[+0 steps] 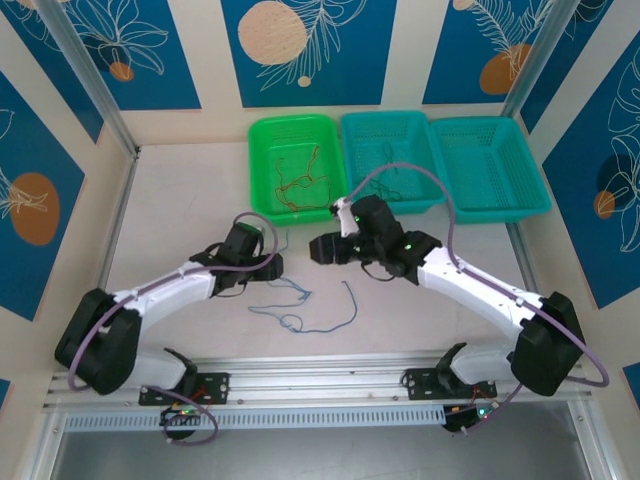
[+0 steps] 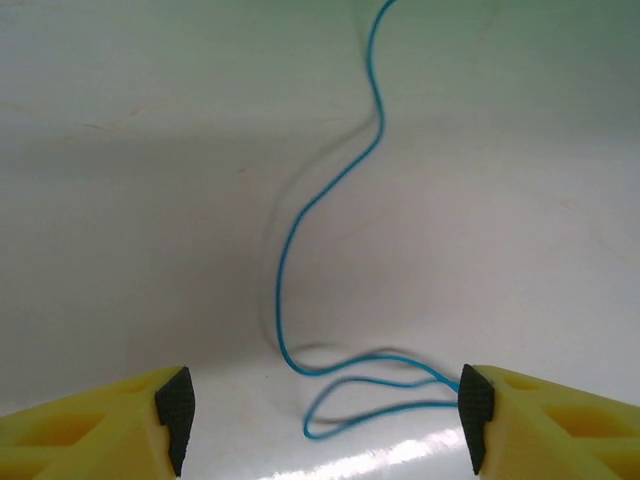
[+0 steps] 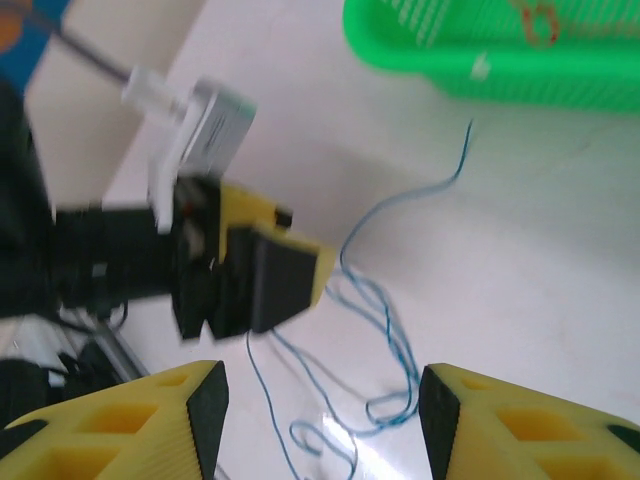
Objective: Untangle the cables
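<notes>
Left claw and right claw stand open over the blue cables. Open tabletop runs to the left edge.

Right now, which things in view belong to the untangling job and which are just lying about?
Job: blue cables on the table; red-orange cables in the green basket; left end effector; right end effector.
Lying about: right-hand teal basket; purple arm cables.

White table bears blue cables, three baskets
</notes>
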Controlling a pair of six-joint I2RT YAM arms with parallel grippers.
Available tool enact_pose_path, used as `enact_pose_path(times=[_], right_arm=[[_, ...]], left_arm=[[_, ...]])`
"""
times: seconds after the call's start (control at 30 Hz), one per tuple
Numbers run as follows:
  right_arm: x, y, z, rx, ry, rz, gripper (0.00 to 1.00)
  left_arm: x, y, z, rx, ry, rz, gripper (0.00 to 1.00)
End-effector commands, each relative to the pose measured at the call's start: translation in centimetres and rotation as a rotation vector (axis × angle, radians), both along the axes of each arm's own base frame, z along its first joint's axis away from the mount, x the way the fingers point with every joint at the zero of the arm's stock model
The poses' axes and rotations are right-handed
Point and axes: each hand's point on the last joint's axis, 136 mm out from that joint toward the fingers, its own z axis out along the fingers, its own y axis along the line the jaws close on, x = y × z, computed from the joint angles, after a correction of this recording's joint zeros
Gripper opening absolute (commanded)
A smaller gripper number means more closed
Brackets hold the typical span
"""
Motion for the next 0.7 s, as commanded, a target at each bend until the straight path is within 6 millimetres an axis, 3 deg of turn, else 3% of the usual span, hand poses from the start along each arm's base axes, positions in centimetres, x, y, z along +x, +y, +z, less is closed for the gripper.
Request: enact_pose_path(times=[0.0,0.13,0.23,0.37,0.53,0.67], right_arm=[[-1.5,0.7,-3.3,-0.066,0.075,-0.022,0.55],[-2.7,2.3,-5.7,-0.104,0.112,-0.025,0.55],[-3.0,2.6,-7.1,-0.154,0.126,-0.034,0.55],[-3.0,2.1,-7.8,-0.196,0.119,-0.061,0.55],[-2.9,1.6,-8.3,-0.212,0.114,-0.077,0.56],[-2.8,1.4,-9.1,-0.216,0.128,-0.097,0.56]], left_arm=[[2.8,-0.5,0.4,0.004,-0.058,0.009,0.68],[3.4,-0.9,-1.6,0.036,-0.016,-0.003,0.62],[3.3,-0.7,-2.9,0.065,0.017,-0.003,0.49],[2.5,-0.5,-4.5,0.088,0.073,-0.015,0.36],[1.5,-0.2,-6.0,0.108,0.129,-0.023,0.29],[1.0,-0.3,-6.2,0.104,0.145,-0.041,0.12]])
